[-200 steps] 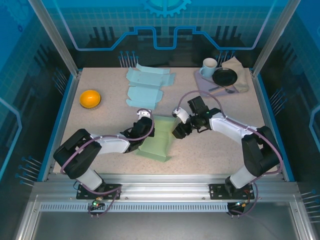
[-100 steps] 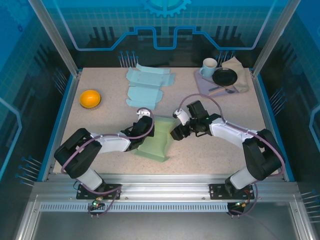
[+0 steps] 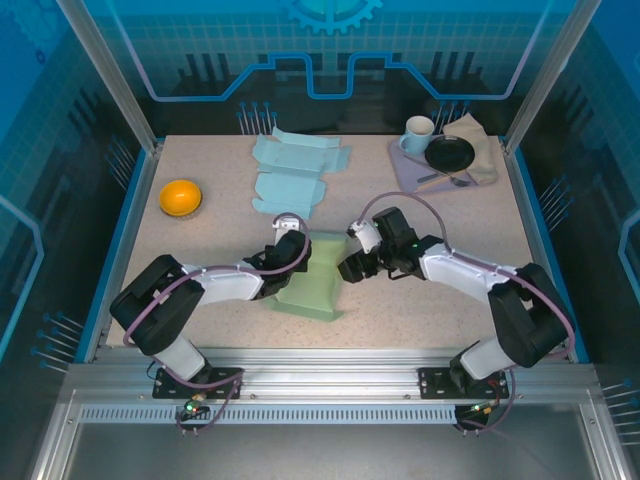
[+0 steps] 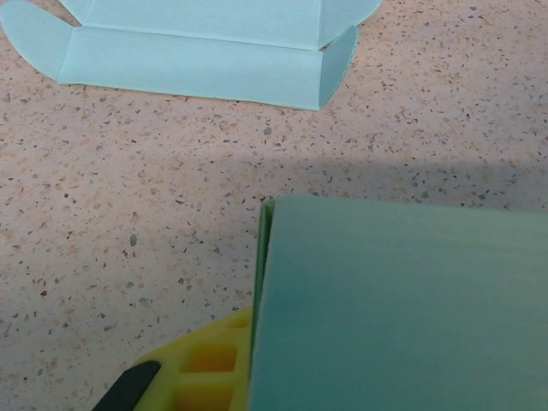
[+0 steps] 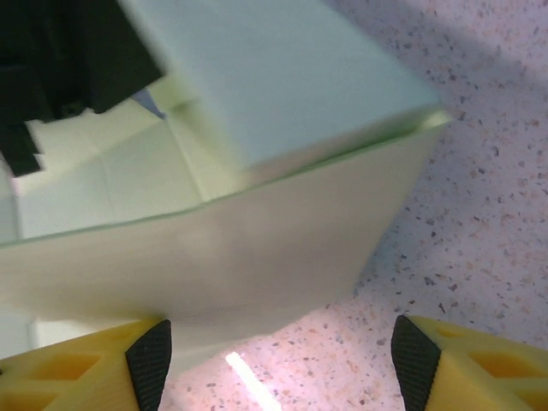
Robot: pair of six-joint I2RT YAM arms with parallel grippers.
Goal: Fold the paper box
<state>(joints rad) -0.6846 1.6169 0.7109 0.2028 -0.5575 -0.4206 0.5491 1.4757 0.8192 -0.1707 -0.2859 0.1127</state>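
The pale green paper box (image 3: pixel 312 282) lies half folded in the middle of the table, its walls partly raised. My left gripper (image 3: pixel 286 262) is at its left wall, shut on that panel. In the left wrist view one yellow finger (image 4: pixel 199 366) presses against the edge of the green panel (image 4: pixel 402 308); the other finger is hidden behind it. My right gripper (image 3: pixel 350 268) is at the box's right side, open. In the right wrist view its gripper (image 5: pixel 278 364) faces the box's side wall (image 5: pixel 257 248), with bare tabletop between the pads and a flap raised above.
Flat light blue box blanks (image 3: pixel 295 170) lie at the back centre, their edge in the left wrist view (image 4: pixel 197 56). An orange bowl (image 3: pixel 181 196) sits at the left. At the back right are a mug (image 3: pixel 419 130), a black dish (image 3: pixel 450 153) and a beige cloth (image 3: pixel 478 140).
My right gripper has turned a little at the box's right wall, and opened slightly wider. The left gripper has kept its hold and barely moved.
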